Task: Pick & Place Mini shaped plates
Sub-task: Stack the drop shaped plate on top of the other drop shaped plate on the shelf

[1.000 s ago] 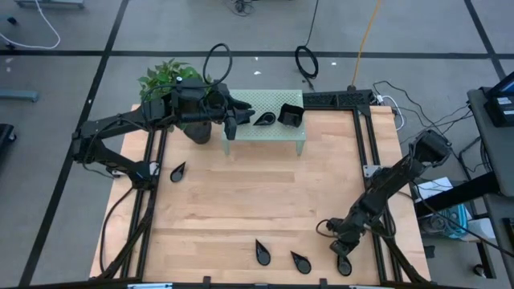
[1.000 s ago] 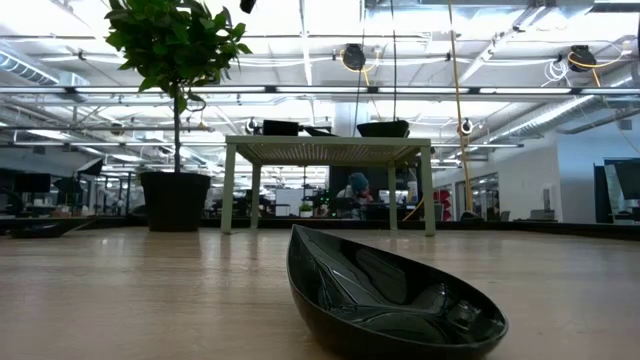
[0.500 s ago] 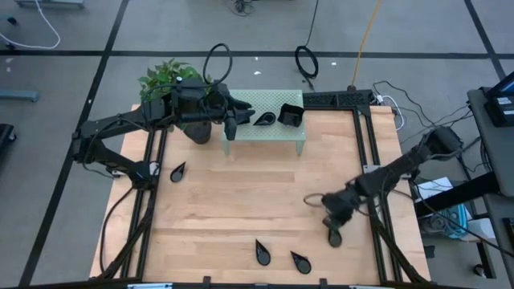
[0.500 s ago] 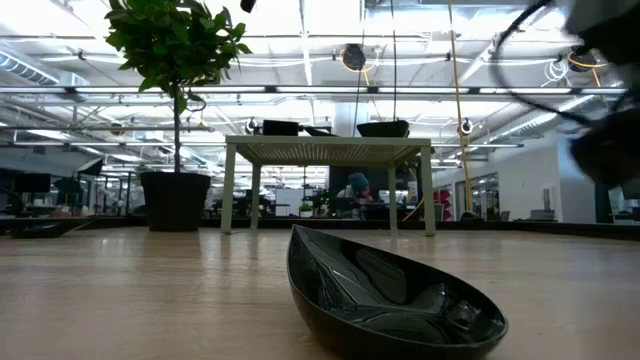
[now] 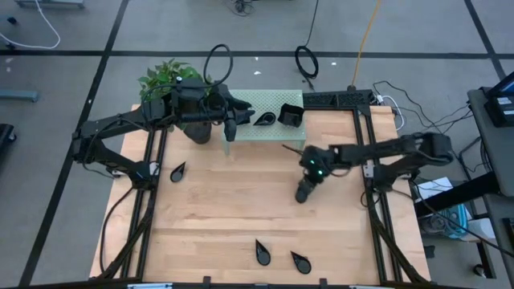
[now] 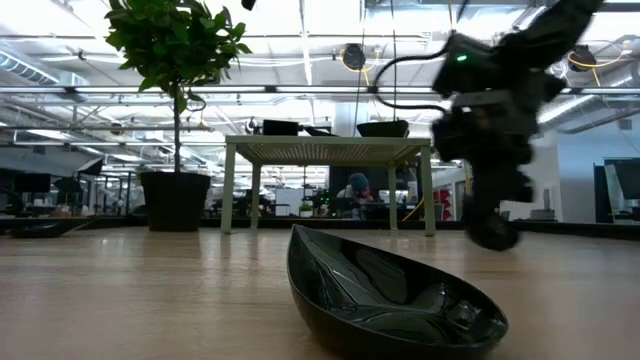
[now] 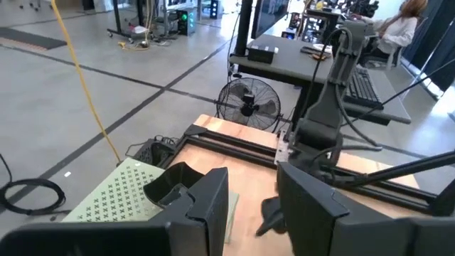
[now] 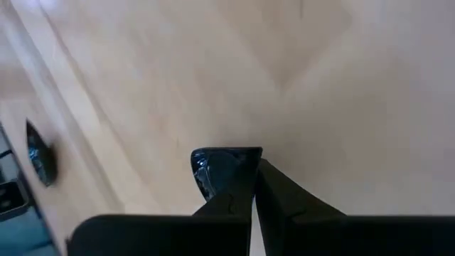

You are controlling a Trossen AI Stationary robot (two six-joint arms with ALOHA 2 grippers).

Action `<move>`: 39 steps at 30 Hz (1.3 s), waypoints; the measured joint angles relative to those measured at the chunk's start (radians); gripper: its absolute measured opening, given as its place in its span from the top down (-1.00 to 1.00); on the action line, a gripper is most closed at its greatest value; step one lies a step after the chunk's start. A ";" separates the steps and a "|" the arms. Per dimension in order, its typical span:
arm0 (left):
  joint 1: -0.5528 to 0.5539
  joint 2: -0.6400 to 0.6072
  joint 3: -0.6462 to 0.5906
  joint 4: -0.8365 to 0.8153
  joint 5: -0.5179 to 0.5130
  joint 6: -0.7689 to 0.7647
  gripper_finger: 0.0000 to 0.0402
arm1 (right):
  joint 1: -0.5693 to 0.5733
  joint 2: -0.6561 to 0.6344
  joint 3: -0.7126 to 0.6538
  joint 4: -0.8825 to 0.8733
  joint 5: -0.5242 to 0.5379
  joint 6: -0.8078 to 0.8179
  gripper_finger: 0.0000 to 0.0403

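Right hand pinching dish, wrist-view only.

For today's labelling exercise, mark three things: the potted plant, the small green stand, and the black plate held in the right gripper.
Potted plant [image 5: 165, 78], high view: on its leaves.
Small green stand [image 5: 265, 131], high view: on its bare top.
Black plate [image 8: 222, 171], right wrist view: on the part showing beyond the fingers of the right gripper [image 8: 254, 186].

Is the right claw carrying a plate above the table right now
Yes, the right claw is shut on a small black plate, held clear above the wooden table.
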 joint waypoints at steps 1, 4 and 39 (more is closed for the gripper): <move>0.000 0.000 0.000 0.000 0.000 0.006 0.38 | -0.017 0.029 0.027 -0.001 -0.001 -0.043 1.00; 0.000 0.000 0.000 -0.001 0.000 0.014 0.38 | -0.047 0.133 0.115 0.002 -0.010 -0.158 1.00; 0.000 0.000 0.000 -0.002 0.000 -0.050 0.38 | 0.011 0.132 0.239 -0.271 0.255 0.051 0.36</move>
